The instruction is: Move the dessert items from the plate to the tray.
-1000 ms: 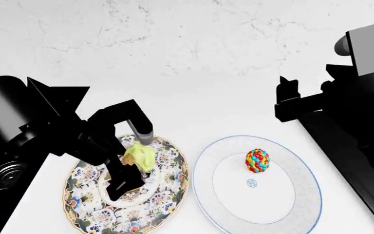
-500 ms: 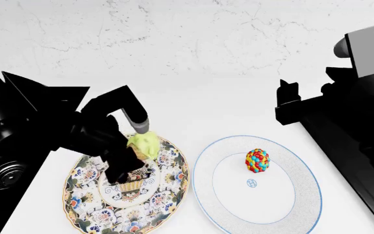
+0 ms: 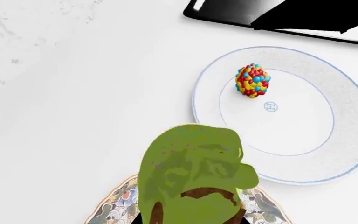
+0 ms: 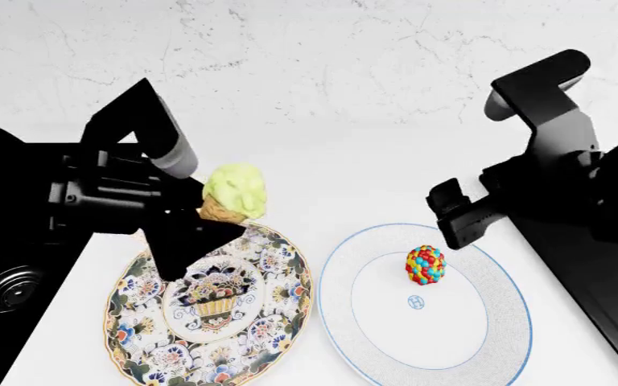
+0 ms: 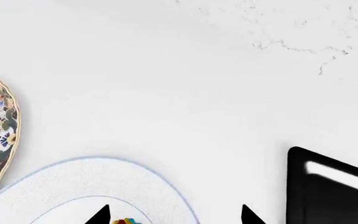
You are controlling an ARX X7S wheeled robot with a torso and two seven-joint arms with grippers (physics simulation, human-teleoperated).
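Overhead, ice-cream cone [image 4: 231, 195]: tan waffle, pale green scoop, clamped in left jaws above floral plate [image 4: 277, 322]; right jaws apart over candy ball [image 4: 425, 266].

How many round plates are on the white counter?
2: the floral patterned plate below the left gripper, and the white blue-rimmed plate holding the candy-covered ball.

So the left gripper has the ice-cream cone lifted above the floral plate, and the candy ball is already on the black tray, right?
Not quite. The candy ball sits on the white blue-rimmed plate, not the black tray, as the head view shows. The left gripper does hold the ice-cream cone above the floral plate.
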